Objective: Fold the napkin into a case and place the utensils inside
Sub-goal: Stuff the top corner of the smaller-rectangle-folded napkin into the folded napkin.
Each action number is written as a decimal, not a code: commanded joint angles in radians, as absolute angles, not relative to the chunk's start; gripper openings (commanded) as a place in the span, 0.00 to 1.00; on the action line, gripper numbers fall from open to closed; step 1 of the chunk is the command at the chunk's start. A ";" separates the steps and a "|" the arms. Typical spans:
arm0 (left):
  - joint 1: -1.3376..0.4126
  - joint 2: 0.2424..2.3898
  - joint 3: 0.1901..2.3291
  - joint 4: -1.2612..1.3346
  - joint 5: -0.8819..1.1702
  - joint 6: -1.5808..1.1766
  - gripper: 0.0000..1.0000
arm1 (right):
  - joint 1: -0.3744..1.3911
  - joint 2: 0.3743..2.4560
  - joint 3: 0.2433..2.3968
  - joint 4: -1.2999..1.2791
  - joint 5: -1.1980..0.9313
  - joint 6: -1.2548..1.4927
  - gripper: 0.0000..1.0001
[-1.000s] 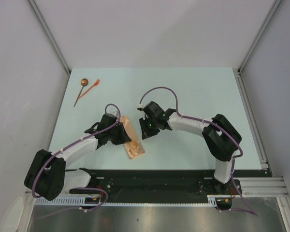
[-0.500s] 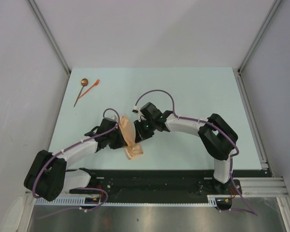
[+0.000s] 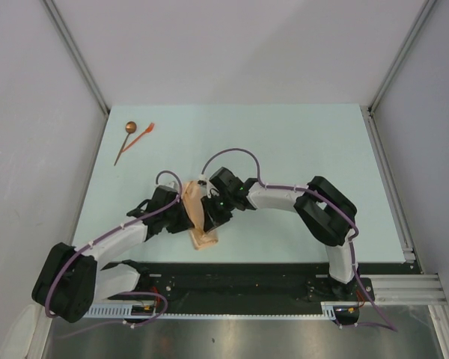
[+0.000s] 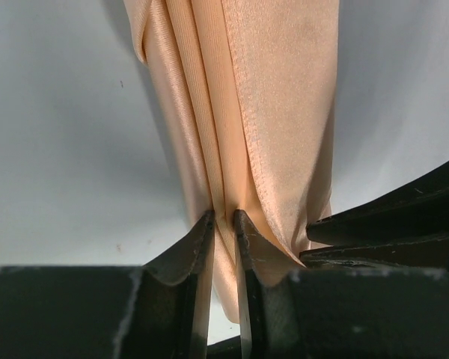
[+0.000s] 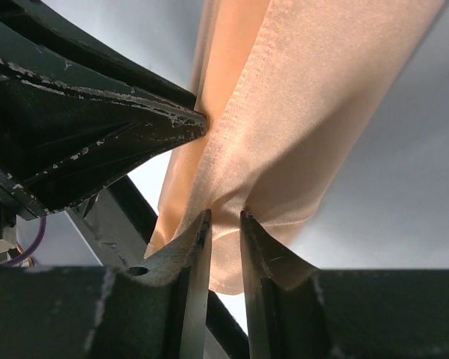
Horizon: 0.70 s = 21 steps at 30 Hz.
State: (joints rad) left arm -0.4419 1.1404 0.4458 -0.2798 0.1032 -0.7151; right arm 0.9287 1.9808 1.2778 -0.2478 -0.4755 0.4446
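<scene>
The napkin (image 3: 197,217) is gathered into a narrow, layered strip near the front edge of the table (image 3: 307,142), just beyond the black base rail (image 3: 247,278) and between the two wrists. Open tabletop is left to the right and towards the back. The far-left corner is taken by the spoon (image 3: 126,139) and the orange-red fork piece (image 3: 144,135), laid just beside each other and well apart from the cloth.

The left gripper (image 4: 223,221) is clamped on a thin pleat of the napkin, with its tips nearly together. The right gripper (image 5: 223,218) is at the napkin from the opposite side, its fingers slightly apart, with the other arm's finger close by. A hemmed edge is seen running lengthways along the strip.

The tabletop is pale blue-green and is enclosed by plain grey-white walls (image 3: 239,45).
</scene>
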 commanded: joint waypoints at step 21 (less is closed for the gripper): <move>-0.437 0.867 0.431 -0.318 0.220 -0.704 0.35 | 0.930 2.106 1.293 -0.074 -0.560 0.534 0.26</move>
